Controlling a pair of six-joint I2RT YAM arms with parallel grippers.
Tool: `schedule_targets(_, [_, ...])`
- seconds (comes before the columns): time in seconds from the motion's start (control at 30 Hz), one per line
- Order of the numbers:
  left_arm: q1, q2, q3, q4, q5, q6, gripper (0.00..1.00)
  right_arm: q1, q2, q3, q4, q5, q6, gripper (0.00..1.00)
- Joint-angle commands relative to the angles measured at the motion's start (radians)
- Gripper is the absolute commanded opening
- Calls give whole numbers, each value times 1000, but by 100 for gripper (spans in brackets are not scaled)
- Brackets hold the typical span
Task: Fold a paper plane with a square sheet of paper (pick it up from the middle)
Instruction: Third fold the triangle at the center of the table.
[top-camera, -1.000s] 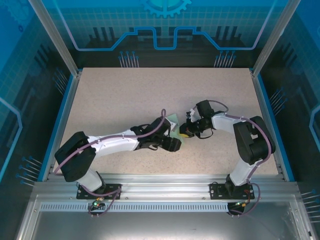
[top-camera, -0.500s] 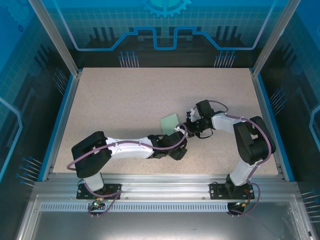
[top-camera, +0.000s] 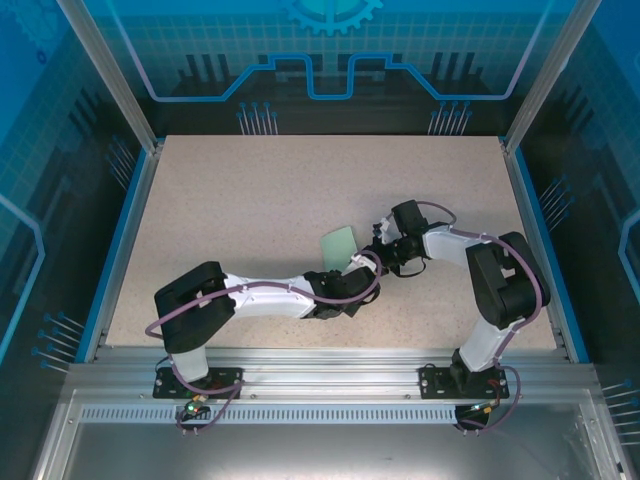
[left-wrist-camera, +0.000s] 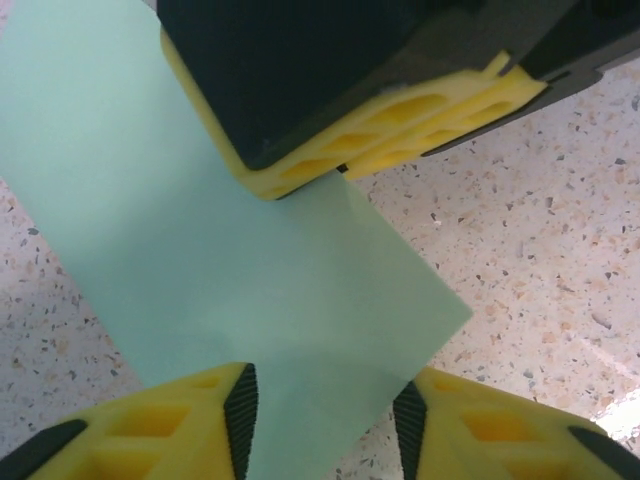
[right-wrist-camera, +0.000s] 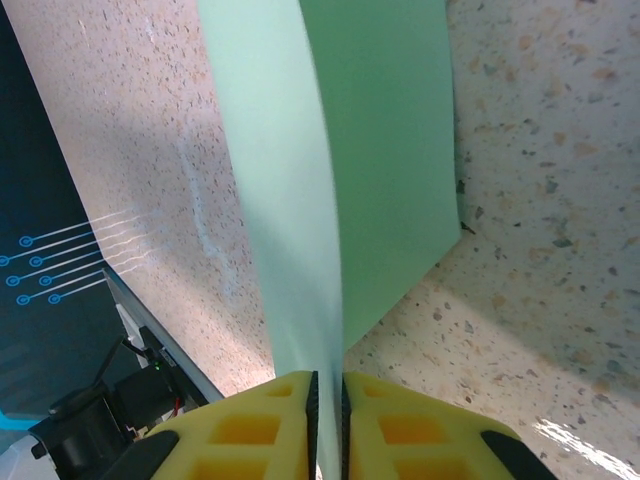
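One thin mint paper sheet (left-wrist-camera: 230, 260), folded: right pincer (right-wrist-camera: 327, 390) clamped on it; left pincer (left-wrist-camera: 325, 415) apart.

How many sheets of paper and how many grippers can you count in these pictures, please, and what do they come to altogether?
Pale green sheet of paper: 1
Grippers: 2 (left gripper, right gripper)
Total: 3
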Motion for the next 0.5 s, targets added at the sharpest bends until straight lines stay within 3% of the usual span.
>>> schedule_targets(0.0, [-6,-42,-21,25,-27,-4,39,12,14,17,-29,-11,-14,16])
schedule_targets(0.13, [-4,-52,-31,33,-18,-3,32,11,17,21,-33,-6,-15,18])
schedule_targets(0.47, [38,-84,-70,65,47,-19,2,12,10,31,-58,4,-27,21])
